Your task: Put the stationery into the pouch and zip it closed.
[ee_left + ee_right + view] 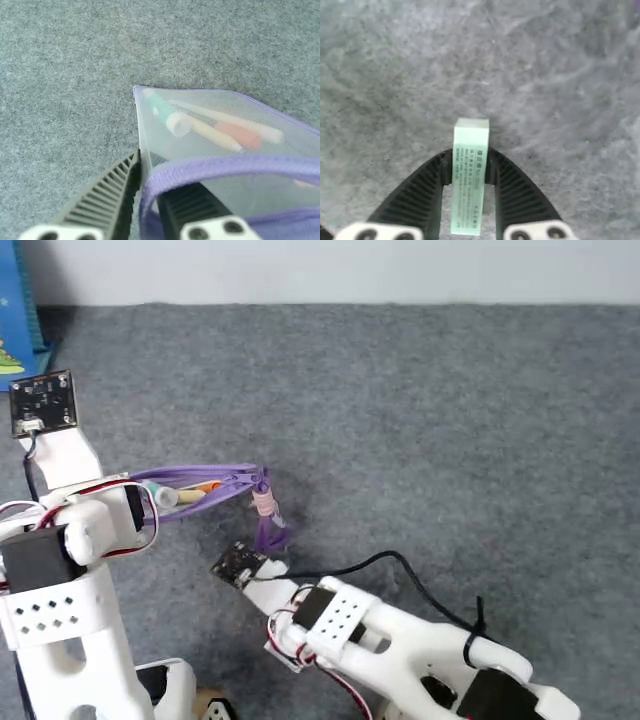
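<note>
A clear pouch with purple zip edges (205, 483) hangs open above the grey mat, and my left gripper (145, 162) is shut on its end wall (150, 145). Inside lie a green-and-white stick (167, 114), a cream pencil (215, 135) and an orange pen (240, 136). The purple zip pull (270, 533) dangles from the pouch's other end. My right gripper (469, 160) is shut on a pale green eraser (470, 150), which lies flat on the mat. In the high view that arm's wrist (240, 565) sits right beside the zip pull.
Grey carpet-like mat (450, 420) covers the table, with open room to the right and back. A blue object (15, 330) leans at the far left edge against the white wall.
</note>
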{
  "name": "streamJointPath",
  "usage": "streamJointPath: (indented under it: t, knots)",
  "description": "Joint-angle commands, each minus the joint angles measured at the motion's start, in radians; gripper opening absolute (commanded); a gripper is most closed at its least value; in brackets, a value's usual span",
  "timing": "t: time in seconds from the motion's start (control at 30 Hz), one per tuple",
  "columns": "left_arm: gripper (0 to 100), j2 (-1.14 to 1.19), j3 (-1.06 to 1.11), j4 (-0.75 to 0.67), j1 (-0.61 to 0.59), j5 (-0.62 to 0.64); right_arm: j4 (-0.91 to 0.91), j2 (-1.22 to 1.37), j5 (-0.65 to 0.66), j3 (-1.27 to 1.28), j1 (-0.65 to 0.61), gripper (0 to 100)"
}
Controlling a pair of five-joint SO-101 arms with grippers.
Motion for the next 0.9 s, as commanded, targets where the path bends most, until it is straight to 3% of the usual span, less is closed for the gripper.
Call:
streamJointPath:
  t: [0.0, 0.27, 0.53, 0.67, 0.87]
  knots:
    - [1, 0.002, -0.012, -0.009, -0.006, 0.003, 0.019, -0.054, 0.008, 0.023, 0.065, 0.7]
    - [1, 0.002, -0.012, -0.011, -0.006, 0.003, 0.229, -0.501, 0.008, 0.032, 0.079, 0.8]
    - [1, 0.002, -0.012, -0.011, -0.003, 0.003, 0.269, -0.866, 0.003, -0.075, 0.079, 0.8]
    - [1, 0.002, -0.012, -0.011, -0.003, 0.003, 0.188, -0.869, 0.002, -0.164, 0.079, 0.8]
    - [1, 0.002, -0.012, -0.011, -0.003, 0.003, -0.111, -0.869, 0.002, -0.178, 0.079, 0.8]
